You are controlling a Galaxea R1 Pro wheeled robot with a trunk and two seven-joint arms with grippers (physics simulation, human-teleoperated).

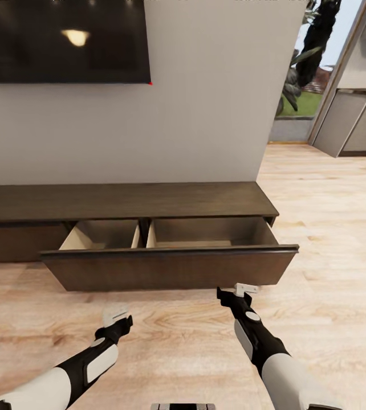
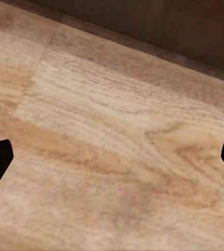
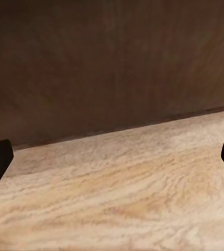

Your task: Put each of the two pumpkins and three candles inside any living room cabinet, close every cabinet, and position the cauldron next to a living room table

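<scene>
The cabinet (image 1: 120, 200) is a long low dark-brown unit against the white wall. Its wide drawer (image 1: 171, 267) is pulled out, and what I can see of its two light tan compartments (image 1: 100, 234) holds nothing. My left gripper (image 1: 116, 318) hangs open over the wood floor, a little in front of the drawer front. My right gripper (image 1: 237, 291) is also open and sits close to the drawer front's lower right part. The right wrist view has the dark drawer front (image 3: 112, 63) just ahead of the open gripper (image 3: 113, 159). The pumpkins, candles, cauldron and table are out of view.
A dark TV (image 1: 63, 40) hangs on the wall above the cabinet. To the right, light wood floor (image 1: 331, 228) runs toward a window with a plant (image 1: 305, 62) and grey kitchen units (image 1: 360, 122).
</scene>
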